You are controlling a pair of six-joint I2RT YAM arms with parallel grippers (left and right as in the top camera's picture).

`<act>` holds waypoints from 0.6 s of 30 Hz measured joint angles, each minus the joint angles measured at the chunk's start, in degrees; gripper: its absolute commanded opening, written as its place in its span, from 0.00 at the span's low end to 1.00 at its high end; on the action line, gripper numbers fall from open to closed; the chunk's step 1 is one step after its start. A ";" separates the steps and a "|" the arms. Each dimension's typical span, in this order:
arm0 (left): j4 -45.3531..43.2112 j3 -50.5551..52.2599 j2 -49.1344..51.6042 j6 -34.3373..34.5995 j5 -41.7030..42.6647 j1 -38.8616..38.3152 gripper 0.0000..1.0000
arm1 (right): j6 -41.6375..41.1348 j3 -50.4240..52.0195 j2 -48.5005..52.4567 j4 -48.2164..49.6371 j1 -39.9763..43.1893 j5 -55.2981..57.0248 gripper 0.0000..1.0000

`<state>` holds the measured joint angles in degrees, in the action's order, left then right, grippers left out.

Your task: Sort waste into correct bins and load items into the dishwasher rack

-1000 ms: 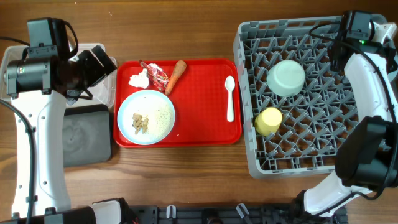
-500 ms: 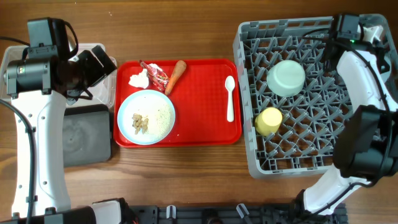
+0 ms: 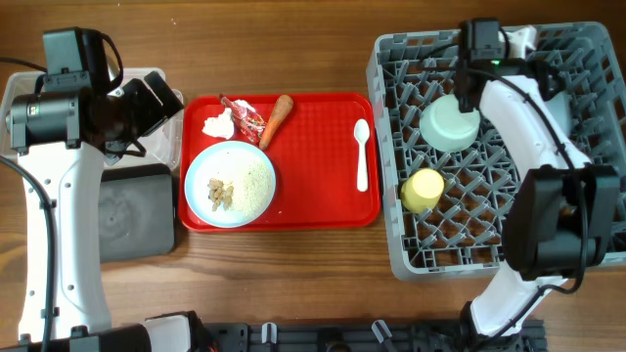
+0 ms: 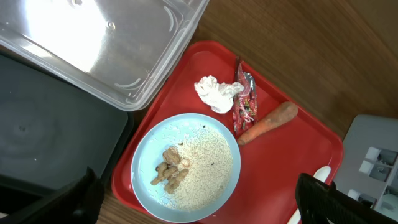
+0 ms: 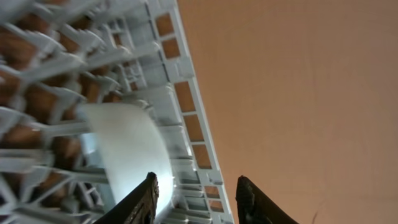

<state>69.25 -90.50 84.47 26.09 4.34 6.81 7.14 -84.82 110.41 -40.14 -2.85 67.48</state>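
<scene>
A light-blue plate (image 3: 231, 184) with rice and brown scraps (image 4: 194, 162) sits on the red serving tray (image 3: 313, 166). Behind it lie a white tissue (image 3: 218, 124), a red wrapper (image 3: 245, 118) and a carrot piece (image 3: 277, 119); the white spoon (image 3: 361, 154) lies at the tray's right. The grey rack (image 3: 489, 147) holds an upturned pale green bowl (image 3: 450, 122) and a yellow-green cup (image 3: 424, 190). My left gripper (image 4: 199, 199) is open to the left of the plate. My right gripper (image 5: 194, 198) is open and empty over the rack's far-right part, beside the bowl (image 5: 127, 155).
A clear tub (image 3: 20, 88) stands at the far left, partly under my left arm, with the black tray (image 3: 137, 210) in front of it. The red tray sits close up against the rack.
My right arm has swung left across the back of the rack, from its far right corner. The left arm has not moved.
</scene>
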 measured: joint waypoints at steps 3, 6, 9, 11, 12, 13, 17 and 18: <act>0.00 0.00 0.00 -0.02 0.00 0.00 1.00 | -0.20 -0.02 -1.90 -0.02 -1.62 -0.70 0.45; -0.02 0.00 0.00 -0.02 0.00 0.00 1.00 | -0.20 -0.31 -8.72 -0.24 -4.61 -5.16 0.50; 0.00 0.00 0.00 0.00 0.00 0.00 1.00 | -0.42 -1.22 -17.55 -2.38 -10.62 -15.69 0.52; 0.00 0.00 0.00 -0.02 0.00 0.00 1.00 | -0.57 -2.21 -23.63 -4.31 -16.46 -28.15 0.52; -0.02 0.00 0.00 0.00 0.00 0.00 1.00 | -0.66 -2.49 -25.40 -4.79 -18.64 -33.44 0.52; 0.02 0.00 0.00 -0.02 0.00 0.00 1.00 | -1.07 -2.71 -27.23 -5.18 -21.42 -40.92 0.53; 0.00 0.00 0.00 0.00 0.00 0.00 1.00 | -9.01 -1.79 -26.75 -5.49 -27.89 -59.19 0.52; 0.00 0.00 0.00 -0.02 0.00 0.00 1.00 | -11.21 -0.94 -25.62 -5.64 -28.68 -61.05 0.55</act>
<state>69.25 -90.50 84.47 26.06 4.34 6.81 -4.08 -85.76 84.79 -45.78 -31.53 6.44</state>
